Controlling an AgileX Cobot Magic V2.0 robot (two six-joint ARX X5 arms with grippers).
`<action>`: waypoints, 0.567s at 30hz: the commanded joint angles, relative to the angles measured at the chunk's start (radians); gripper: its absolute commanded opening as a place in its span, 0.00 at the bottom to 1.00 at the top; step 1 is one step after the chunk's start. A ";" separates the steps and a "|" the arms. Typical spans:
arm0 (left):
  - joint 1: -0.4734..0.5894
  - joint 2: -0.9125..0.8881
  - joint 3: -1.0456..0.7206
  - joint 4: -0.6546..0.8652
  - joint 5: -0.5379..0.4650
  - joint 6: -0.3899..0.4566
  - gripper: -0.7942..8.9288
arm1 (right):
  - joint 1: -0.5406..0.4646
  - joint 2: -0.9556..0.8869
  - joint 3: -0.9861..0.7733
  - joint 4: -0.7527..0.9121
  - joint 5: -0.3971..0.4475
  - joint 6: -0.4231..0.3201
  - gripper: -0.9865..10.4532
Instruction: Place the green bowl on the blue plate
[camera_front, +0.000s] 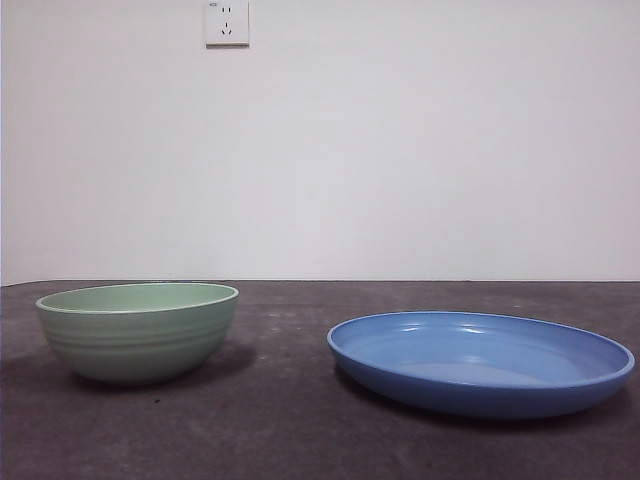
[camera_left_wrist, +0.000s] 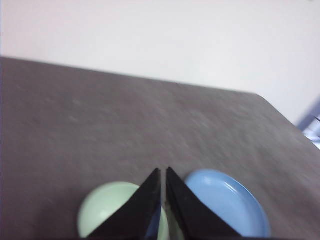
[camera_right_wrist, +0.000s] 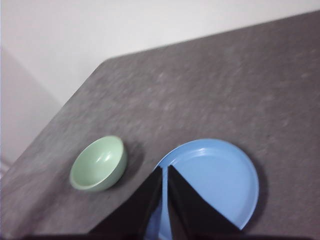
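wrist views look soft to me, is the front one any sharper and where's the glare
Front view: sharp, soft shadows under the green bowl and blue plate, faint sheen inside the plate. Left wrist view: blurred throughout. Right wrist view: mildly soft, small highlights inside the bowl.

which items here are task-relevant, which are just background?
Job:
- bowl, green, empty, on the table apart from the plate
- plate, blue, empty
- left tool and right tool, both shut, holding nothing, high above the table

Background:
- table, dark
- wall socket
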 joint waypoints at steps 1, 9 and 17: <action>-0.020 0.013 0.032 -0.031 0.038 -0.010 0.10 | 0.003 0.035 0.052 -0.031 -0.037 -0.060 0.10; -0.082 0.032 0.079 -0.117 0.121 0.002 0.10 | 0.091 0.071 0.119 -0.069 -0.058 -0.082 0.10; -0.134 0.053 0.092 -0.160 0.191 0.013 0.10 | 0.172 0.081 0.132 -0.119 -0.079 -0.114 0.10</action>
